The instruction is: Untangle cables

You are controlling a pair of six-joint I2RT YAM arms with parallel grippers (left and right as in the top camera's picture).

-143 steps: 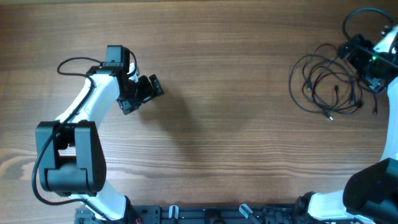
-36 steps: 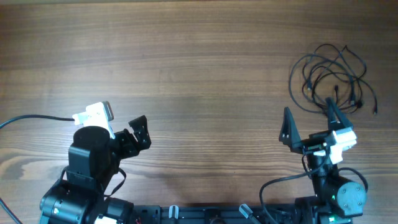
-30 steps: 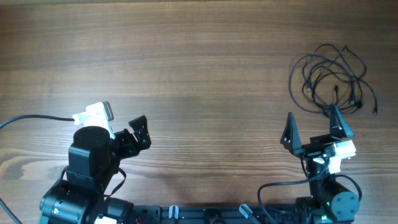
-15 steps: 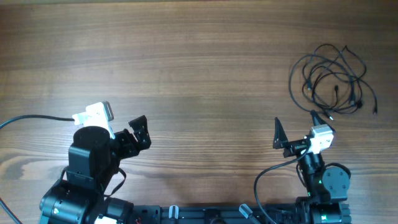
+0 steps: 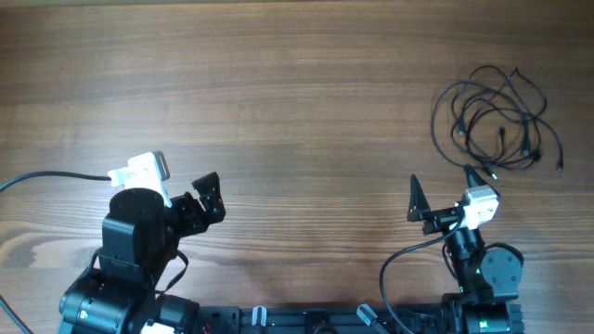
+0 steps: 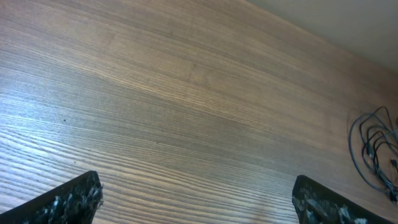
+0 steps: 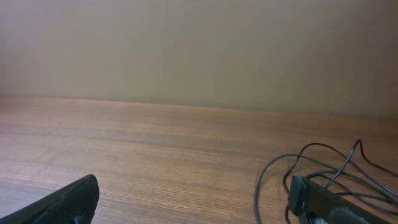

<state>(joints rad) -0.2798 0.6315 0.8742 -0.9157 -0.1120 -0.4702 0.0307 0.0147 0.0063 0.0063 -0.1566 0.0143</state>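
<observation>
The cables (image 5: pixel 497 121) are a loose tangle of thin black cords with small plug ends, lying on the wooden table (image 5: pixel 306 111) at the far right. My right gripper (image 5: pixel 444 188) is open and empty, pulled back near the front edge, its right finger just short of the tangle's lower loops. In the right wrist view (image 7: pixel 193 202) the cords (image 7: pixel 329 171) lie beside and behind the right finger (image 7: pixel 323 199). My left gripper (image 5: pixel 209 198) is open and empty at the front left, far from the cables. In the left wrist view (image 6: pixel 196 205) the cords (image 6: pixel 376 155) show at the right edge.
Both arm bases sit at the table's front edge (image 5: pixel 306 320). A thicker black robot cable (image 5: pixel 46 178) runs off the left side from the left arm. A plain wall (image 7: pixel 199 50) stands behind the table's far edge.
Both arms have drawn back from the far side to the front edge; the right gripper no longer touches the cables. In the last second the right gripper turned slightly left, then stopped.
</observation>
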